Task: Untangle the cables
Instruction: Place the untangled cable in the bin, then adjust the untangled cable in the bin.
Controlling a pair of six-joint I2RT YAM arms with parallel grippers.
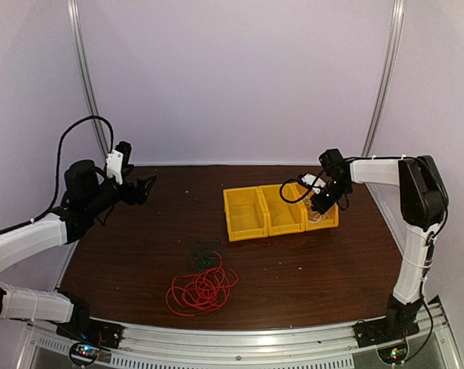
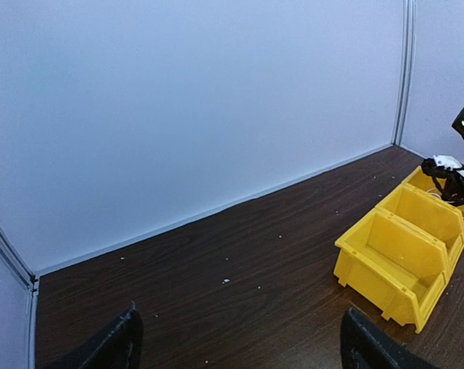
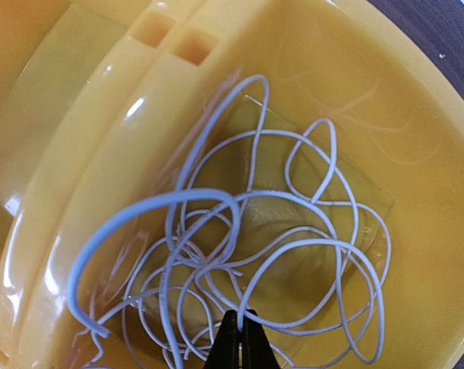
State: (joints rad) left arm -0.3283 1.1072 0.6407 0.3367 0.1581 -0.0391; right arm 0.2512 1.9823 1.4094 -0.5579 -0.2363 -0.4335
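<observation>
The red cable (image 1: 203,290) lies in loose loops on the table near the front centre. The black cable (image 1: 202,252) lies in a small heap just behind it. The white cable (image 3: 247,254) is coiled inside the rightmost yellow bin (image 3: 416,154). My right gripper (image 3: 240,332) is shut on a loop of the white cable, down in that bin (image 1: 324,217); in the top view the right gripper (image 1: 322,201) is over it. My left gripper (image 2: 240,342) is open and empty, raised at the far left (image 1: 142,190), pointing toward the bins.
Three yellow bins (image 1: 266,210) stand in a row at right centre; the left two look empty (image 2: 393,254). White walls and metal corner posts enclose the table. A black arm cable loops over the left arm (image 1: 71,134).
</observation>
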